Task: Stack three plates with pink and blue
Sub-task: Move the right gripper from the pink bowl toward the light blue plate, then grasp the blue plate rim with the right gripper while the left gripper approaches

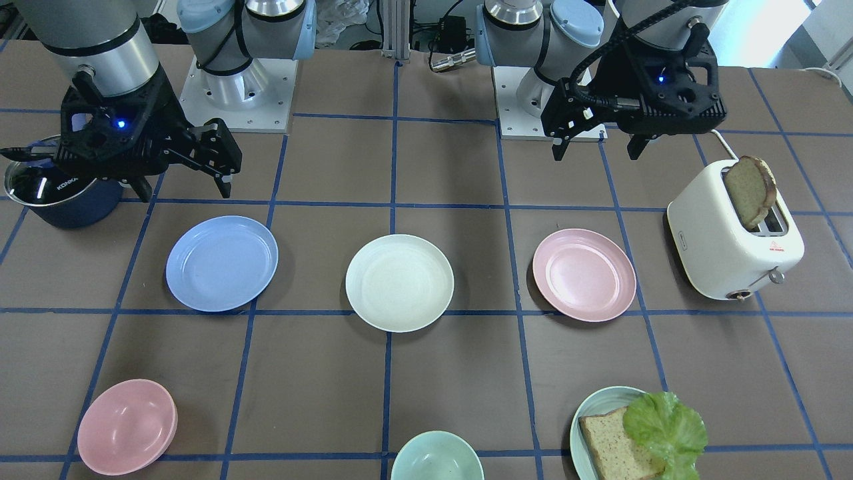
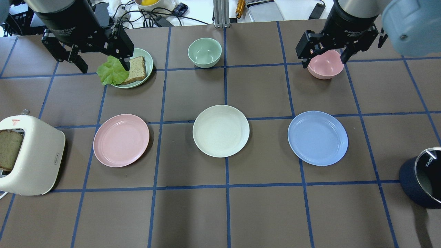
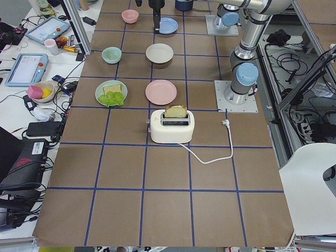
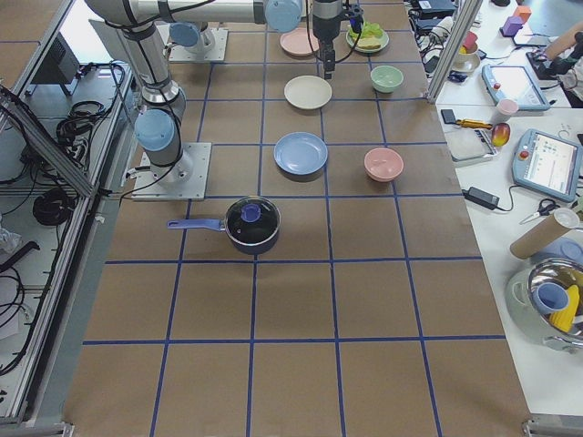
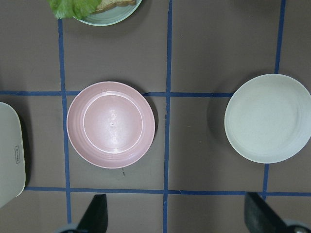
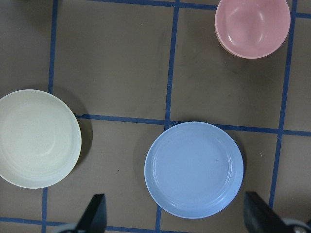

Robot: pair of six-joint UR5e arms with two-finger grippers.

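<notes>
Three plates lie in a row on the brown table, apart from each other. The pale pink plate (image 1: 584, 275) (image 2: 121, 140) (image 5: 111, 124) is on my left. The cream-white plate (image 1: 399, 283) (image 2: 221, 131) (image 5: 269, 118) (image 6: 36, 138) is in the middle. The light blue plate (image 1: 222, 263) (image 2: 317, 138) (image 6: 194, 169) is on my right. My left gripper (image 1: 598, 148) (image 2: 103, 63) (image 5: 176, 216) hangs open and empty, high above the pink plate. My right gripper (image 1: 183, 189) (image 2: 324, 60) (image 6: 175, 216) hangs open and empty, high above the blue plate.
A white toaster (image 1: 733, 233) (image 2: 29, 158) holding a bread slice stands left of the pink plate. A dark blue pot (image 1: 60, 193) (image 2: 423, 179) stands near my right. Far side: a pink bowl (image 2: 325, 65), a mint bowl (image 2: 204, 52), a teal plate (image 2: 149, 58) with bread and lettuce.
</notes>
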